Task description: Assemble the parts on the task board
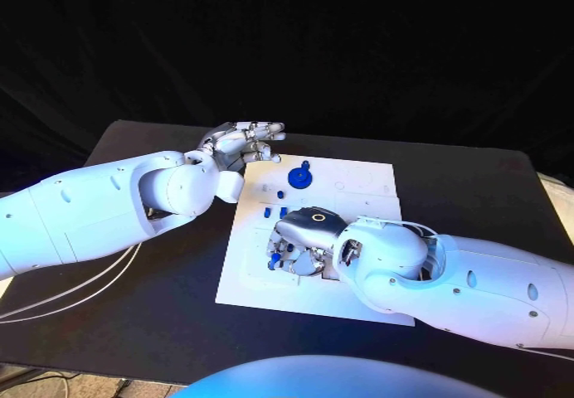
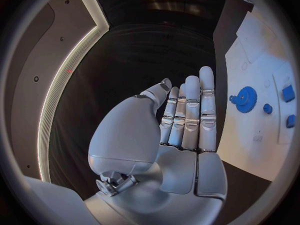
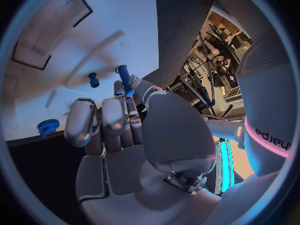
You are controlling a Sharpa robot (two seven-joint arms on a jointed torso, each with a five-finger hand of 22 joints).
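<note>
Work looked partway through. The right hand (image 3: 119, 130) pinched a blue peg (image 3: 124, 80) over the board (image 1: 359, 178) near its front edge. The gear (image 1: 300, 177) sat near the far edge. The left hand (image 1: 245, 141) waited empty, fingers straight, by the board's far-left corner.

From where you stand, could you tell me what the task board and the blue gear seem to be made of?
Task board: looks like matte white plastic or coated plate, flat with no glare; uncertain. Blue gear: probably moulded plastic, uniformly coloured, with a soft sheen on its toothed rim.
</note>
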